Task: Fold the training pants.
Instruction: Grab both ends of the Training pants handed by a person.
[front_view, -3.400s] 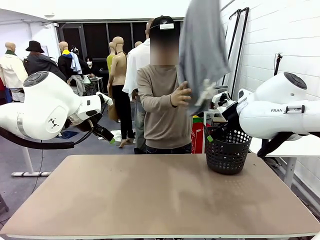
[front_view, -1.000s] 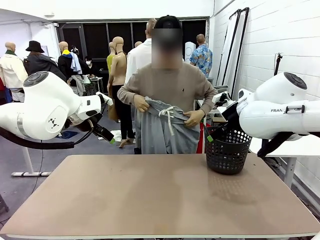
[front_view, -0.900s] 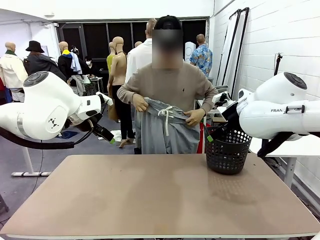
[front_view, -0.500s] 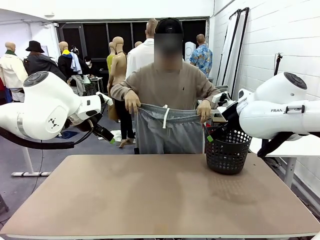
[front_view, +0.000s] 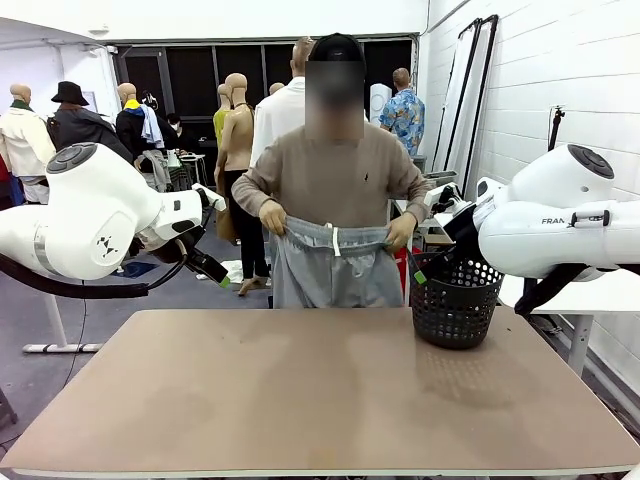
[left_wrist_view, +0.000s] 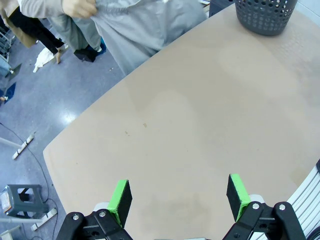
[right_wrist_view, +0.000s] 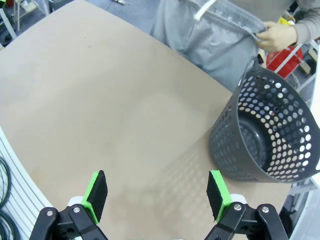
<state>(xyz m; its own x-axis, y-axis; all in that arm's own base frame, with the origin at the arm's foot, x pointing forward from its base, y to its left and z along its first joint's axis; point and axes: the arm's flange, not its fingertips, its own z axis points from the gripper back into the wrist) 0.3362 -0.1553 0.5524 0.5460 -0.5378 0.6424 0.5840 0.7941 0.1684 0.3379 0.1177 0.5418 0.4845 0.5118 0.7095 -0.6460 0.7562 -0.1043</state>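
Observation:
A person at the far side of the table holds the light grey training pants (front_view: 335, 272) up by the waistband, one hand (front_view: 272, 216) at each end, and the legs hang down behind the table's far edge. The pants also hang at the far edge in the left wrist view (left_wrist_view: 140, 30) and the right wrist view (right_wrist_view: 215, 42). My left gripper (front_view: 212, 270) hovers at the left, off the table. Its jaws (left_wrist_view: 178, 196) are open over bare tabletop. My right gripper (front_view: 425, 268) sits beside the basket, open (right_wrist_view: 156, 195) with nothing between its fingers.
A black mesh basket (front_view: 455, 305) stands upright on the table's far right corner, seen from above in the right wrist view (right_wrist_view: 235, 130) and in the left wrist view (left_wrist_view: 265, 17). The brown tabletop (front_view: 320, 390) is bare. Mannequins stand farther back.
The person swung the pants down from overhead, spread the waistband between both hands, then lowered it a little and drew the hands closer. Neither arm has moved.

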